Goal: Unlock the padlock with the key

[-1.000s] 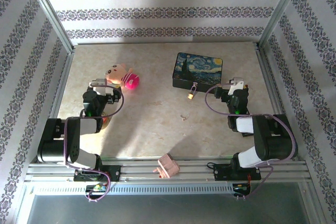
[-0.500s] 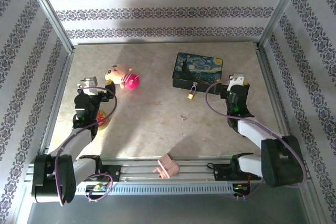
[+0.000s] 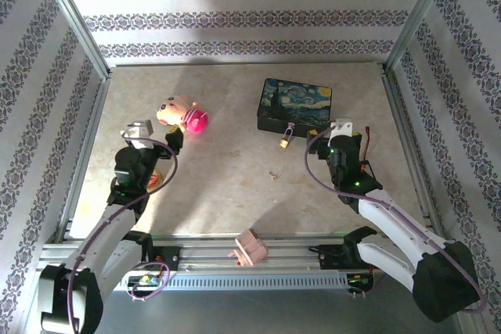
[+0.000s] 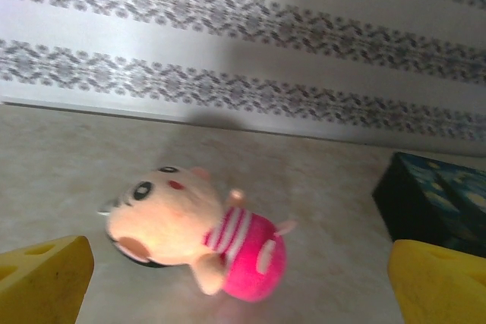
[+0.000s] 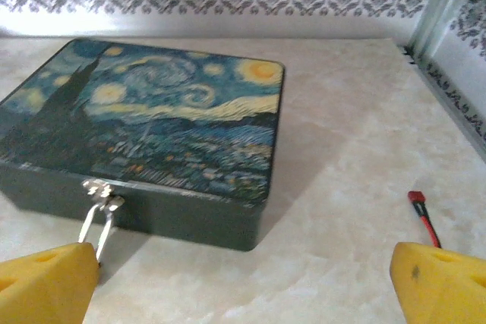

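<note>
Hanging off the box [image 3: 296, 101] latch, padlock [image 3: 286, 141] lies just left of right tool [image 3: 341, 127], wide and empty like left tool [image 3: 139, 127]; key [image 3: 273, 173] loose on bench [image 3: 219, 193], likely first pickup.

A robot test cell dressed like a room. Silver aluminium frame posts [image 3: 78, 25] hold flat panels of grey floral-striped wallpaper [image 3: 235, 17] around a beige marble-look tabletop [image 3: 227, 193] edged by a slotted metal rail [image 3: 286, 254].
</note>
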You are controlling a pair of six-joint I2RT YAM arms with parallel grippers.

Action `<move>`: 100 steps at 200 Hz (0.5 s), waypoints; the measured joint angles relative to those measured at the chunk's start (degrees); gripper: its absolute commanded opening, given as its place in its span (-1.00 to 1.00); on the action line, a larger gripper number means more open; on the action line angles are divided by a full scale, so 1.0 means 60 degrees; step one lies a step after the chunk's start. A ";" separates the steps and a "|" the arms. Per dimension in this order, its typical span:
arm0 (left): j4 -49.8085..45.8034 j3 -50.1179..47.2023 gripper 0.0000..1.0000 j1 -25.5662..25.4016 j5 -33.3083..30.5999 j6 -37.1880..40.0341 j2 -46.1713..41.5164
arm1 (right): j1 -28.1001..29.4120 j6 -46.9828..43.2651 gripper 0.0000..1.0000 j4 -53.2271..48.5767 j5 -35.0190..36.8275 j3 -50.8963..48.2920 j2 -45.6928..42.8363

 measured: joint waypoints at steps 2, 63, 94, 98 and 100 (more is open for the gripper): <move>-0.0015 0.0000 0.99 -0.0131 -0.0029 0.0004 0.0004 | 0.0098 0.0036 0.96 -0.0102 0.0051 0.0040 -0.0007; -0.0062 0.0007 0.99 -0.1472 -0.0503 -0.0153 0.0397 | 0.1956 0.1002 0.93 -0.1916 0.0951 0.0769 0.0189; -0.0040 0.0004 0.99 -0.1661 -0.0616 -0.0568 0.0404 | 0.2186 0.1665 0.81 -0.2361 0.0663 0.0998 0.0692; -0.0036 0.0004 0.99 -0.1668 -0.0630 -0.0637 0.0412 | 0.2189 0.1738 0.79 -0.2408 0.0557 0.1031 0.0783; -0.0036 0.0004 0.99 -0.1668 -0.0637 -0.0656 0.0415 | 0.2200 0.1810 0.78 -0.2433 0.0510 0.1045 0.0820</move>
